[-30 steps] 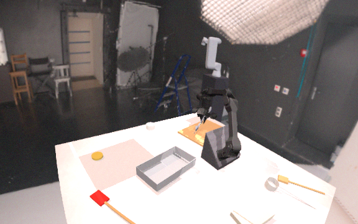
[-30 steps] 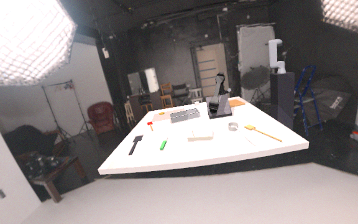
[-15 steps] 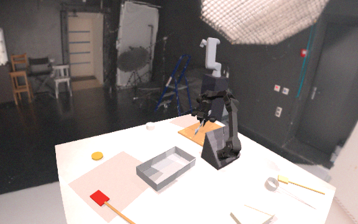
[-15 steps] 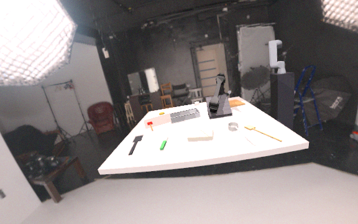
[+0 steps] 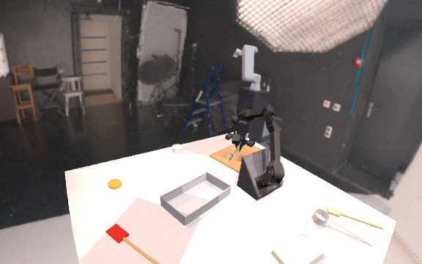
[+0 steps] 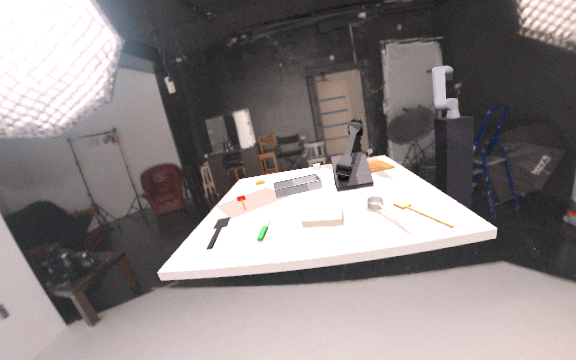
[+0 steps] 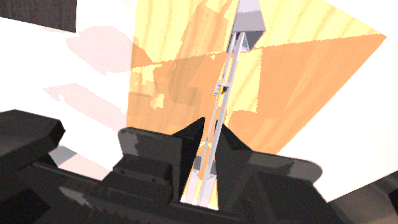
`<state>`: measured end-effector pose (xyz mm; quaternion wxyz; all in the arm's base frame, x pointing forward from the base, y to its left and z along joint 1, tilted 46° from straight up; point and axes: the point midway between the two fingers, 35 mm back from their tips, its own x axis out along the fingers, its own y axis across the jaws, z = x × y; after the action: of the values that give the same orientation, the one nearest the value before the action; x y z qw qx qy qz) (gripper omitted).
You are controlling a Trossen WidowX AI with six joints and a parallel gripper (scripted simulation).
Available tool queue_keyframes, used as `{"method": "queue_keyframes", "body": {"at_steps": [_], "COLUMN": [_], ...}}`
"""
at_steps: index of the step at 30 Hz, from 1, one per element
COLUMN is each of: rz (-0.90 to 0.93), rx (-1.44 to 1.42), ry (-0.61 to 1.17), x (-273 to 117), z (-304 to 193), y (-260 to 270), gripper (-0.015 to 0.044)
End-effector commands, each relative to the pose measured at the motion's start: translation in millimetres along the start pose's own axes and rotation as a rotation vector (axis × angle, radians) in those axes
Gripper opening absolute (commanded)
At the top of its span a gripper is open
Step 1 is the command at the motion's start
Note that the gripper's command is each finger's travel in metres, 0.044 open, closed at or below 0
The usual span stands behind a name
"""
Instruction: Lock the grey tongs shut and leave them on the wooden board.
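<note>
The grey tongs (image 5: 232, 154) (image 7: 248, 17) slant down from my gripper over the wooden board (image 5: 219, 156) (image 6: 380, 166) (image 7: 305, 90). My gripper (image 5: 239, 145) (image 7: 210, 122) is shut on them. In the wrist view their two thin arms run close together and nearly parallel between the fingers, with a wedge-shaped grey end farther out over the board. I cannot tell whether that end touches the board, or whether the lock holds. The roasting tin (image 5: 173, 211) (image 6: 298, 188) has no tongs across it. In the exterior view the arm hides the gripper and tongs.
The arm's dark base (image 5: 256, 176) (image 6: 353, 172) stands between board and tin. A white round piece (image 5: 177, 149) and a yellow disc (image 5: 114, 183) lie towards the far edge. A red spatula (image 5: 117, 233), a metal ladle (image 5: 321, 217) and a green-handled tool (image 6: 263, 233) lie farther off.
</note>
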<state>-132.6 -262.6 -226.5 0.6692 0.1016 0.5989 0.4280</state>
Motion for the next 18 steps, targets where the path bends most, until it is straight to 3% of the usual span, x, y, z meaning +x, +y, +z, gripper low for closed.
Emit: {"method": "queue_keyframes", "body": {"at_steps": [1, 18], "rz": [0.000, 0.000], "rx": [0.000, 0.000], "ry": [0.000, 0.000], "x": [-0.2, -0.2], "z": [0.0, 0.0], "y": [-0.1, -0.1], "gripper": [-0.0071, 0.0375]}}
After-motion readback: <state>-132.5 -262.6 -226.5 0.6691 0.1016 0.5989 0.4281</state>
